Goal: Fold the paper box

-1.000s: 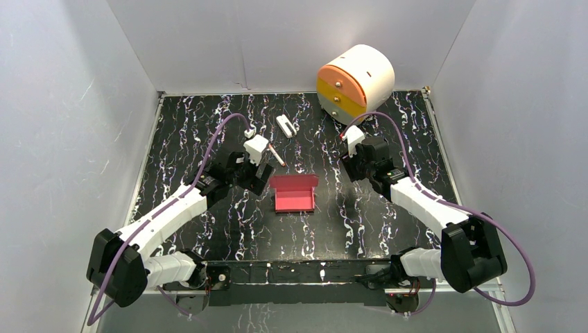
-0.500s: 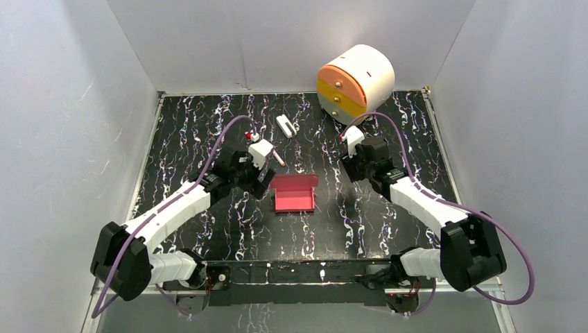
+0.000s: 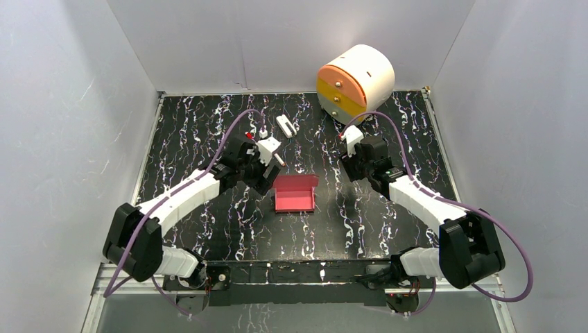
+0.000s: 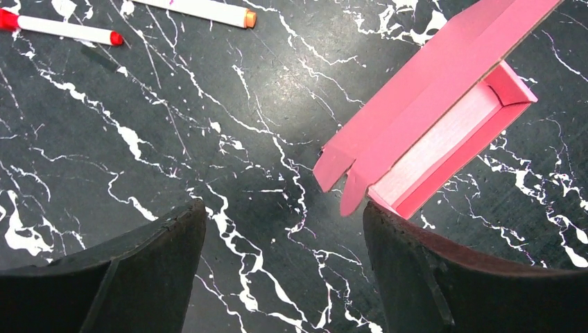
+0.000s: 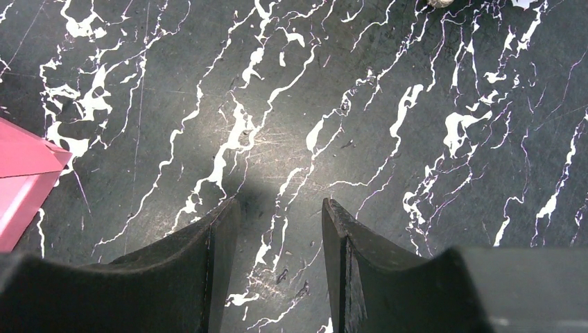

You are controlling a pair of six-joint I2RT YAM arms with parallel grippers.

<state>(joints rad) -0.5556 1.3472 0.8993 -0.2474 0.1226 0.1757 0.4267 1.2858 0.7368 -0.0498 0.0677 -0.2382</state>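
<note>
The paper box [image 3: 295,193] is pink-red card, half folded, lying mid-table with its lid flap open toward the back. In the left wrist view it [image 4: 444,118] lies at the upper right, showing its open tray and two loose tabs. My left gripper [image 3: 269,182] hovers just left of the box, open and empty [image 4: 284,222]; its right finger [image 4: 444,277] is close to the box's near corner. My right gripper [image 3: 349,172] is right of the box, apart from it, open and empty [image 5: 277,215]. One box corner [image 5: 21,173] shows at the left edge there.
A round white drawer unit [image 3: 355,82] with orange and yellow fronts stands at the back right. A red-capped marker [image 4: 62,29] and an orange-tipped marker [image 4: 201,10] lie behind the left gripper. A small white object [image 3: 285,125] lies further back. White walls enclose the table.
My left arm has lowered its gripper a little and turned it, near the box's left end. The right arm and the box have hardly moved.
</note>
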